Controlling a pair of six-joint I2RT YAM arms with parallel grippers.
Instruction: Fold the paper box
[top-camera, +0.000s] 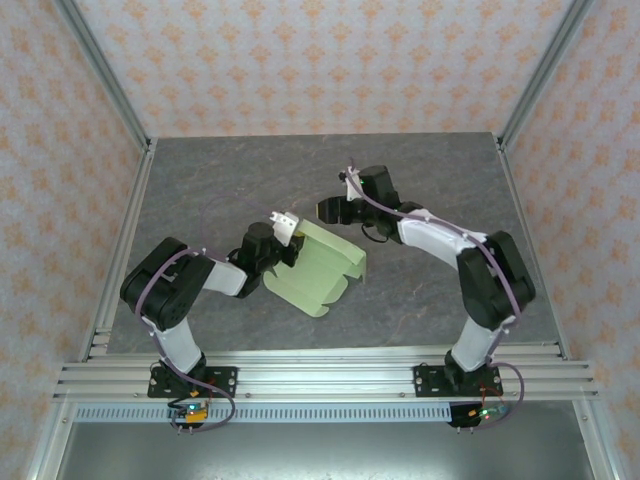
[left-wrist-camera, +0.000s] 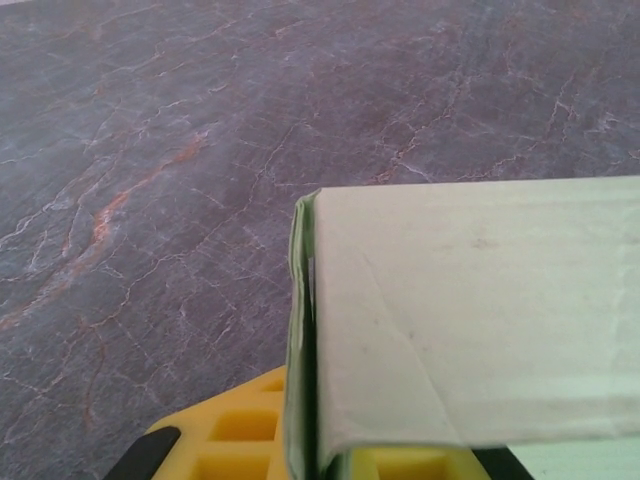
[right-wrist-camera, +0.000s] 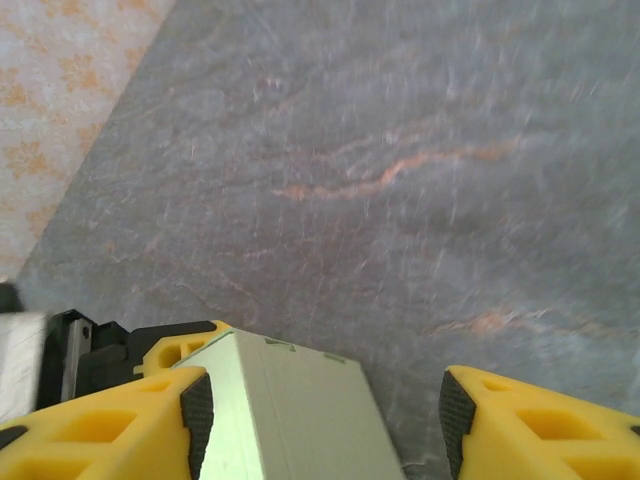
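Left pincer (left-wrist-camera: 312, 458) first: its yellow fingers (left-wrist-camera: 235, 438) sit on either side of a thin card wall, so it's clamped on the box (left-wrist-camera: 470, 310). From that wrist view the box is a pale yellowish-green sheet just ahead of the grip. There's a folded double edge running up from the fingers and a faint diagonal crease across the face.

From above, the left pincer (top-camera: 287, 241) grabs the box (top-camera: 318, 268) at its left side, near the far corner. The rest of the sheet spreads away from it to the right and toward the arm bases. It looks part-folded, with a flat panel low on the table (top-camera: 200, 190), the far-right edge turned up as a low wall, and a notched, tabby outline on the right.

It sits diagonal to the table edges, with one corner aimed at the far side and the opposite one at the near rail. The outline is close to square from up there (so I honestly can't call a long axis).

Right pincer (top-camera: 322, 211) is just past that far corner. In its own wrist view the right pincer (right-wrist-camera: 325, 405) has its fingers (right-wrist-camera: 540, 425) wide apart. A box (right-wrist-camera: 285, 415) corner pokes in between them, right up against the left finger and clear of the other one. Just beyond that corner you can see a bit of the left pincer (right-wrist-camera: 170, 345), then grey veined tabletop (right-wrist-camera: 400, 150) and patterned wall (right-wrist-camera: 60, 80).
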